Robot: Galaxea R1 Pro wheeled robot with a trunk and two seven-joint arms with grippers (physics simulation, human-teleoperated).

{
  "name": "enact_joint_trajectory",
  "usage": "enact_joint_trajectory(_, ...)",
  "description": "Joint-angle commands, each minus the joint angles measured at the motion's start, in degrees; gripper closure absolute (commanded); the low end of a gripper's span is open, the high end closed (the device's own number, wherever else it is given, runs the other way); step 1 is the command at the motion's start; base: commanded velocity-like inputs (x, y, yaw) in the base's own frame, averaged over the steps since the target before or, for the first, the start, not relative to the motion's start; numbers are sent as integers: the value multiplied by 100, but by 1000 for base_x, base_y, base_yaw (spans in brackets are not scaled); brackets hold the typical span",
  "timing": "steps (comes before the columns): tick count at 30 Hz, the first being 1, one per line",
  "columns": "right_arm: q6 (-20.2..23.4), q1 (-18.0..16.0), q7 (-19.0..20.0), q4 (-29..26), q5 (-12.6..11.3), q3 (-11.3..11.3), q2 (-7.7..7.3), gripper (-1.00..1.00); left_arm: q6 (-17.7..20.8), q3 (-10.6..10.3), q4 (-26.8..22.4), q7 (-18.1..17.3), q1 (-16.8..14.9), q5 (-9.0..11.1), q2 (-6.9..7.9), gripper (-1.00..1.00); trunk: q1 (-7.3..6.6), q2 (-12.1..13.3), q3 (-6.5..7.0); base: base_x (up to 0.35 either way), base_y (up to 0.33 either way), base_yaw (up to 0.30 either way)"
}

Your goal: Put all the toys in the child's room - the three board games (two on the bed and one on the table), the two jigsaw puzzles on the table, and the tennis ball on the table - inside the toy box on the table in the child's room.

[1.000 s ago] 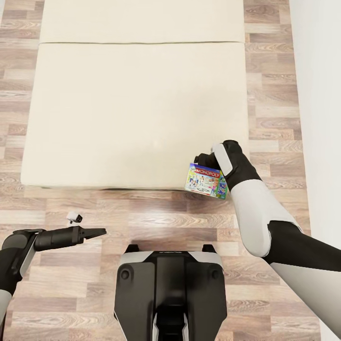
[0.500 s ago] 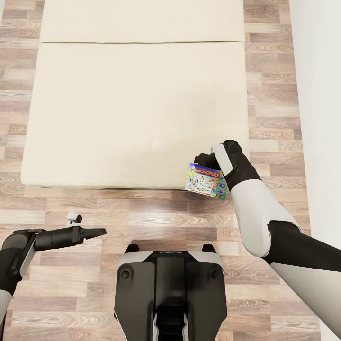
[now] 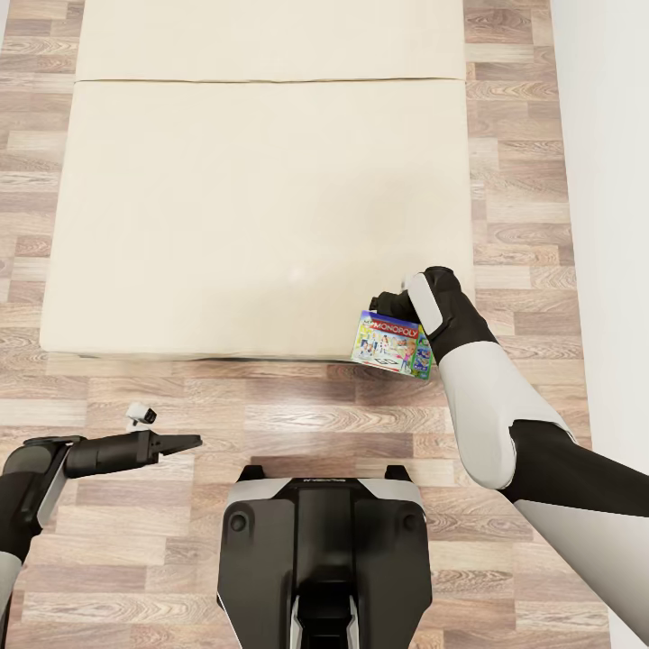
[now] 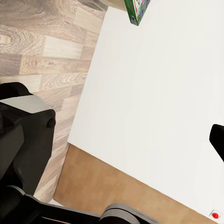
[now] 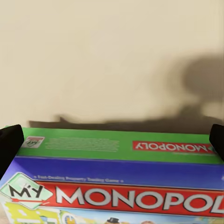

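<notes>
From the head camera, the bed (image 3: 261, 207) spreads its beige mattress from the centre up toward twelve o'clock, over a wood-plank floor (image 3: 297, 410), with a white wall (image 3: 604, 180) running down the three o'clock side. The right gripper (image 3: 389, 306) sits at about three o'clock from the picture's centre, over the mattress's near right corner, open at the top edge of a board game (image 3: 391, 343) lettered MONOPOLY, which shows tilted below it, overlapping the bed's front edge and the floor. The left gripper (image 3: 185, 442) lies at about eight o'clock, low over the floor and well apart from the bed, pointing toward three o'clock; its dark fingers are open, seen from the side. The robot's own trunk (image 3: 324, 550) stands at six o'clock. In the left wrist camera, the white wall takes up most of the picture, the plank floor lies alongside it, and a green-edged corner of the board game (image 4: 138, 10) shows far off at the frame's border; one dark fingertip (image 4: 217, 140) shows at the edge, and the grip cannot be judged from here. In the right wrist camera, the board game (image 5: 116, 182) lies close up, its green side and blue-and-red lettered face spanning between two dark fingertips (image 5: 9, 144) wide apart, not pressed on it, with the beige mattress behind it bearing a soft shadow.
</notes>
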Motion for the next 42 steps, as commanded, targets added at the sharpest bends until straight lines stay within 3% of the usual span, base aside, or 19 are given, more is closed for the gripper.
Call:
enact_joint_trajectory(1,9,-2,-52,-6,-60,-21,6,-100,61,-2,-1,-22,0,0,4,-100,4,-9,-6,0,0,0)
enact_joint_trajectory(11,-8,-2,-55,-98,-57,-21,6,-100,59,-5,-1,-22,-3,2,-2,-100,4,-9,-6,0,0,0)
enact_joint_trajectory(27,32,-18,-91,-930,-60,-30,6,-100,54,-6,-1,-22,4,3,6,-100,4,-9,-6,0,0,0)
enact_joint_trajectory(34,612,-45,-275,-1898,-73,-57,6,-100,54,-8,-1,-22,10,3,10,-100,4,-9,-6,0,0,0)
enact_joint_trajectory(42,906,-34,-453,-2680,-94,-91,6,-100,54,-4,9,-22,16,-2,11,-100,4,-9,-6,0,0,0)
